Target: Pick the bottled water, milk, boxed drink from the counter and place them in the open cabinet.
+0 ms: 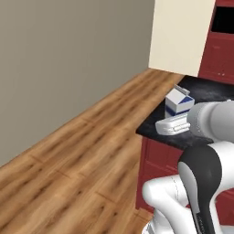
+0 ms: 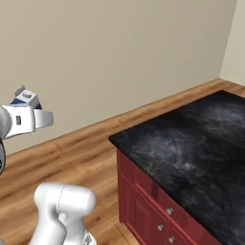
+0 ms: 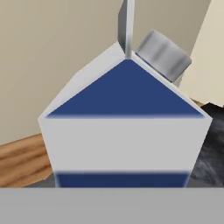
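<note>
Near the counter's (image 1: 201, 89) left corner, the milk (image 1: 178, 102) carton is upright, at the white gripper (image 1: 172, 125). From the hand camera the carton sits dead ahead and very close, its grey cap (image 3: 163, 55) up. Whether the fingers are parted or closing on it cannot be told.

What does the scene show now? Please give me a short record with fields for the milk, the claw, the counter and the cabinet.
milk: white carton with blue bands, upright, grey cap on its sloped top
claw: at the carton; grip cannot be judged
counter: black marbled top over a red base with knobs
open cabinet: dark recess, high on the far right
floor: wood planks
</note>
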